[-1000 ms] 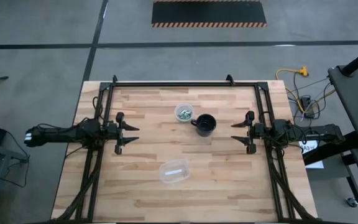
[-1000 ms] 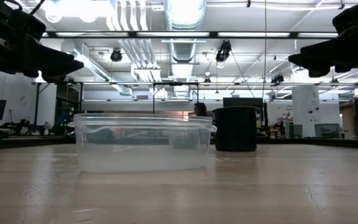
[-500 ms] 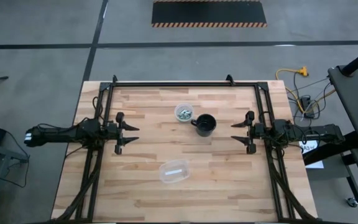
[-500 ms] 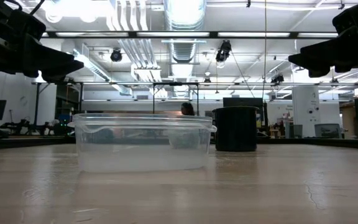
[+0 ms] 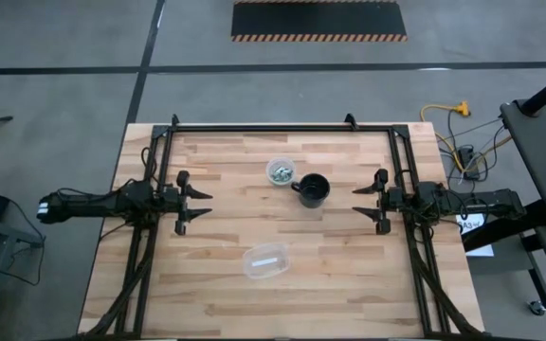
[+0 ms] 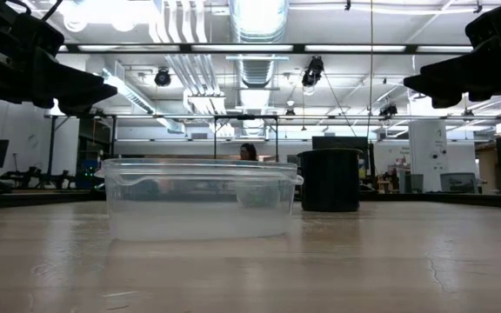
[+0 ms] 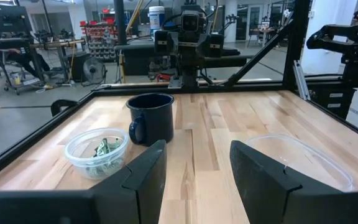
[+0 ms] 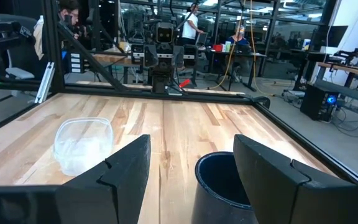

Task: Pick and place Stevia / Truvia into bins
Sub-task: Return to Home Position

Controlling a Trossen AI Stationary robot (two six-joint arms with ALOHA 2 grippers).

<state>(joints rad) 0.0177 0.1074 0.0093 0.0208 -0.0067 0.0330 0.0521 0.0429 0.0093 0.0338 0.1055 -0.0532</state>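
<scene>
Count: black mug (image 5: pixel 314 188) ×1. Round clear cup (image 7: pixel 79 163) ×1, just beside mug. Oval clear tub (image 5: pixel 254 266) ×1, set apart from mug. Green-and-white packets (image 7: pixel 102 148) in cup: several, exact number unreadable. Grippers ×2: left gripper (image 5: pixel 209 202), right gripper (image 5: pixel 354 201), either side of mug.

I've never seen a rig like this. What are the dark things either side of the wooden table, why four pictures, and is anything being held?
They are two robot arms, each ending in a two-fingered hand. The left hand and right hand are open at opposite sides of the table, holding nothing. One picture looks straight down from above, one looks level across the tabletop, and two come from cameras on the arms' wrists, looking past their own fingers. On the table stand a small round clear cup with green-and-white sweetener packets inside, a black mug beside it, and a larger clear oval tub set apart.
</scene>
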